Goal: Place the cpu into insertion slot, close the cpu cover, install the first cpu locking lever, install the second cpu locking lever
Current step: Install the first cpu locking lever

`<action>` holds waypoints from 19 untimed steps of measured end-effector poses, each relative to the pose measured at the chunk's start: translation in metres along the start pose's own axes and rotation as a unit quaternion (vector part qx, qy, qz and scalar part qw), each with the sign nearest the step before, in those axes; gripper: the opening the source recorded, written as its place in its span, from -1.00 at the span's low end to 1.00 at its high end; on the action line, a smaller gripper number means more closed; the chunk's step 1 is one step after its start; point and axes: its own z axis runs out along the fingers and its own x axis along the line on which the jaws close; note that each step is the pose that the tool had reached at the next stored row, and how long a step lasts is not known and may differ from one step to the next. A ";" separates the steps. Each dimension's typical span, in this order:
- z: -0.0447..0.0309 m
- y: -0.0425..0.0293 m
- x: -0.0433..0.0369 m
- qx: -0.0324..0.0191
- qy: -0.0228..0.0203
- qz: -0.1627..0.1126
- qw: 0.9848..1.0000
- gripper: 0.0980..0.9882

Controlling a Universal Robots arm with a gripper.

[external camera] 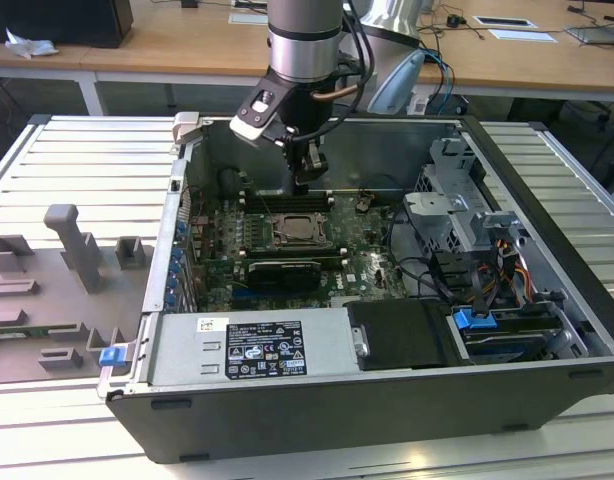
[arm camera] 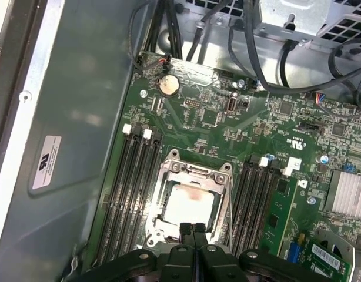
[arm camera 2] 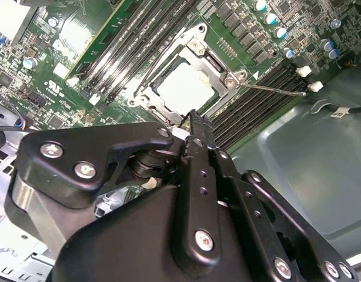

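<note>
The cpu [arm camera: 191,202] is a small flat square chip with a pale silvery top that reflects the light. It lies flat inside the insertion slot [arm camera: 222,203], near the middle of the green circuit board [arm camera: 210,123]. The cpu cover [arm camera: 195,170], a thin silvery frame with an open centre, lies down around the chip, so only the metal top of the chip shows through it. In the second wrist view a thin metal lever [arm camera 2: 271,89] runs out from one corner of the cover and passes over the memory slots [arm camera 2: 257,97].

The end effector [arm camera: 192,228] has its two black fingers pressed together with nothing between them. It hangs just above the edge of the cover. I cannot tell whether the tips touch the metal.

Long narrow memory slots run along both sides of the socket. A round coin battery [arm camera: 167,86] sits further along the board, and a ribbed silver heat sink [arm camera: 348,194] is near the edge of the board.

In the exterior view all this is inside an open computer case [external camera: 547,200], which lies on a ribbed metal tabletop [external camera: 77,150]. Besides the board, the case holds:
- a long black card [external camera: 284,272] just in front of the socket
- a grey power supply [external camera: 252,345] with a white label along the front wall
- a metal drive cage [external camera: 457,200] with bundled cables on the exterior view's right

Grey plastic fixtures [external camera: 77,250] stand on the tabletop at the exterior view's left, outside the case.
</note>
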 end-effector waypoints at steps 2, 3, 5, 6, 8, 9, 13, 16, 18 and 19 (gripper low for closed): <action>0.0000 0.0000 0.0000 0.000 0.000 -0.003 1.000 -0.98; 0.0000 0.0000 0.0000 0.000 0.000 -0.005 1.000 -0.98; 0.0000 0.0000 0.0000 0.000 0.000 -0.010 1.000 -0.98; 0.0000 0.0000 0.0000 0.000 0.000 -0.011 1.000 -0.98; 0.0000 0.0000 0.0000 0.000 0.001 -0.016 1.000 -0.98; 0.0000 0.0000 0.0000 0.000 0.001 -0.019 1.000 -0.98; 0.0000 0.0000 0.0000 0.000 0.001 -0.027 1.000 -0.98; 0.0000 0.0000 0.0000 0.000 0.001 -0.034 0.999 -0.98; 0.0000 0.0000 0.0000 0.000 0.001 -0.037 0.999 -0.98; 0.0000 0.0000 0.0000 0.000 0.001 -0.040 0.999 -0.98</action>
